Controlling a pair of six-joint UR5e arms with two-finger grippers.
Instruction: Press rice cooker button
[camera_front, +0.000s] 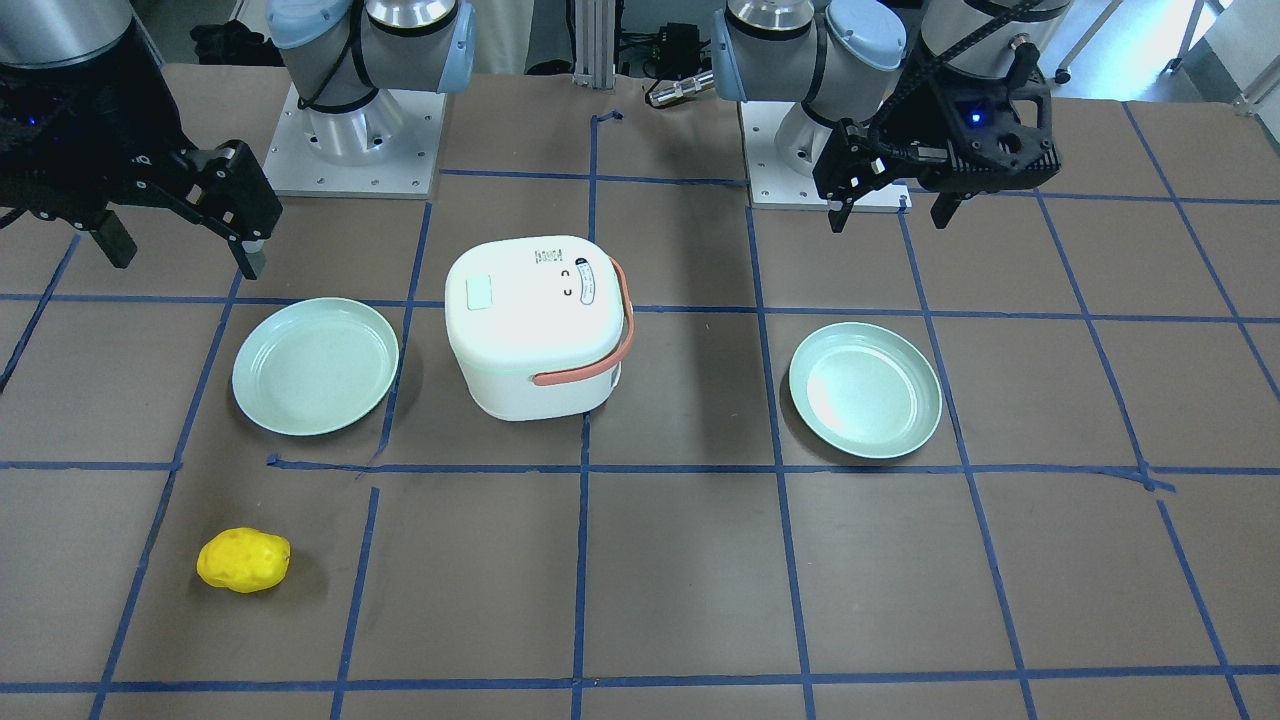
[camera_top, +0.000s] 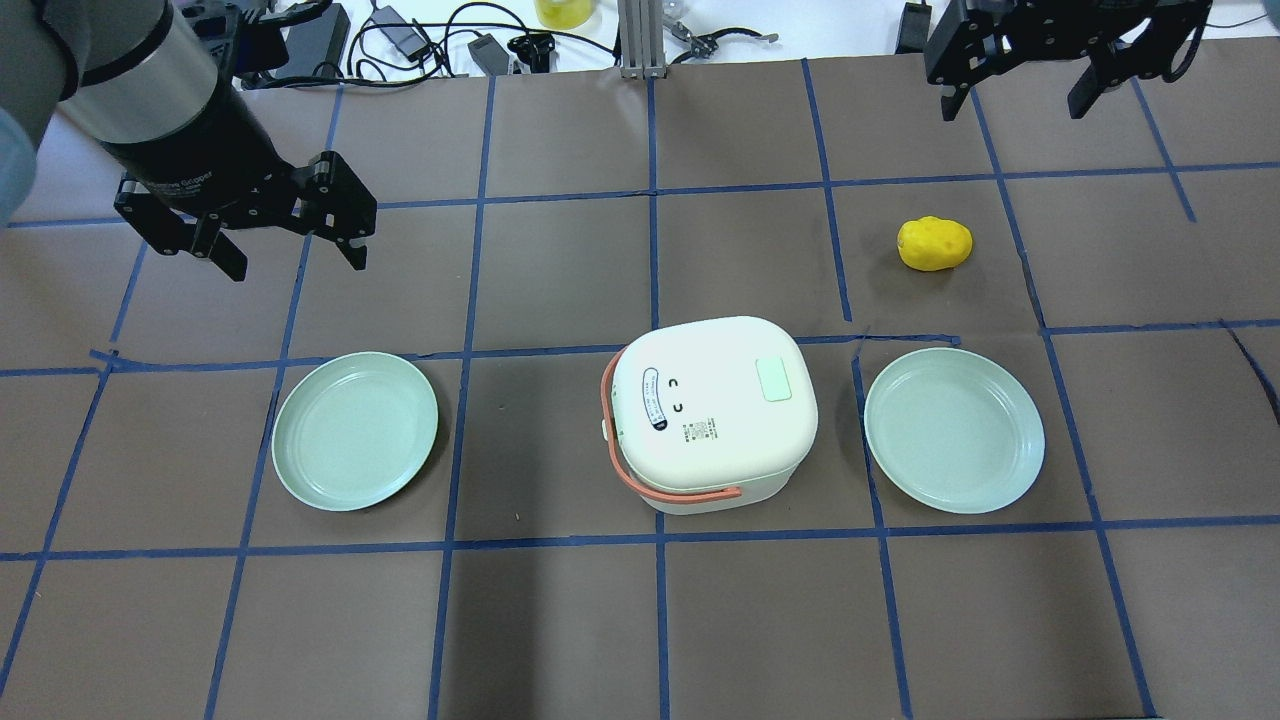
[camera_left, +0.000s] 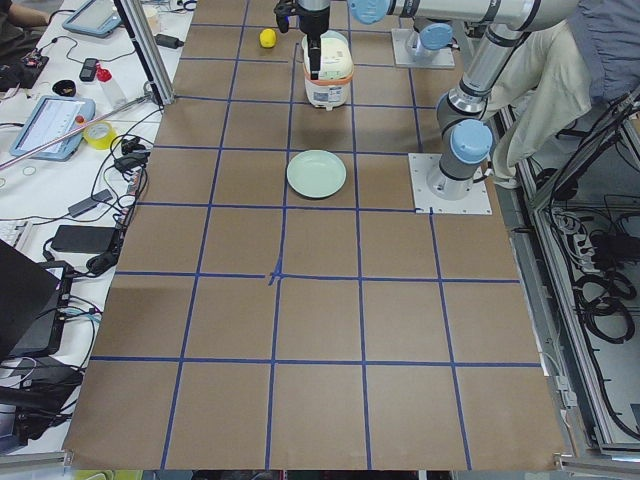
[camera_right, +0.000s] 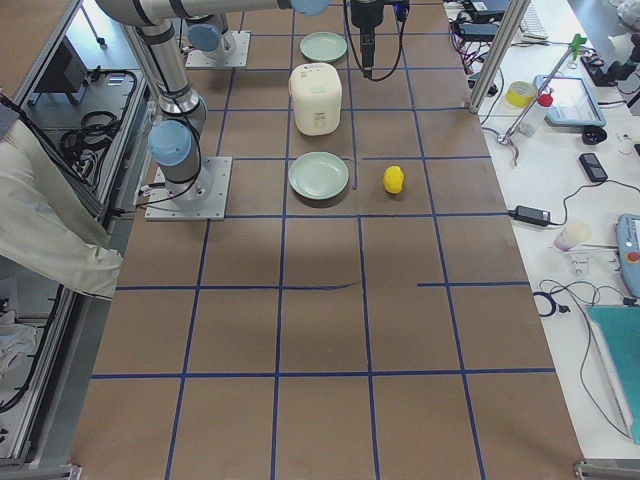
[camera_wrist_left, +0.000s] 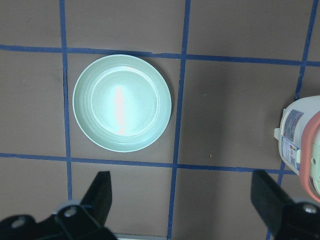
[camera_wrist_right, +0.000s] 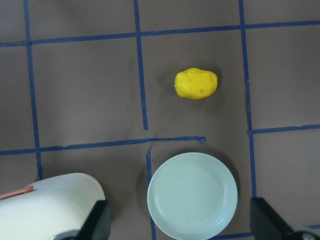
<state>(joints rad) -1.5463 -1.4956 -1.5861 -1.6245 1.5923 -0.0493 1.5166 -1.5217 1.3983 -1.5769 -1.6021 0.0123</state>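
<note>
**Both pincers spread, well apart from the cooker's button**

In the overhead view the rice cooker (camera_top: 712, 410) stands on the brown table (camera_top: 560, 620) with its lid shut, so its inside is hidden. The button (camera_top: 774, 380), a pale mint pad, sits on the lid toward its 3 o'clock edge. It is on the side opposite the oval printed label (camera_top: 652, 398) and the orange handle (camera_top: 622, 472).

The left gripper (camera_top: 297, 262) hangs above the table with its fingers spread wide. The button lies well apart from it, between 3 and 4 o'clock. The right gripper (camera_top: 1012, 105) hangs near the table's far edge, its fingers also spread wide. The button lies well apart from it at about 7 o'clock.

Two mint-green plates flank the cooker. The left plate (camera_top: 355, 430) is at its 9 o'clock, and the right plate (camera_top: 953, 430) is at its 3 o'clock, nearer to it. Each plate shows its whole pale floor. A lumpy yellow item (camera_top: 934, 243) lies on the table at 12 o'clock from the right plate, outside both plates.
</note>
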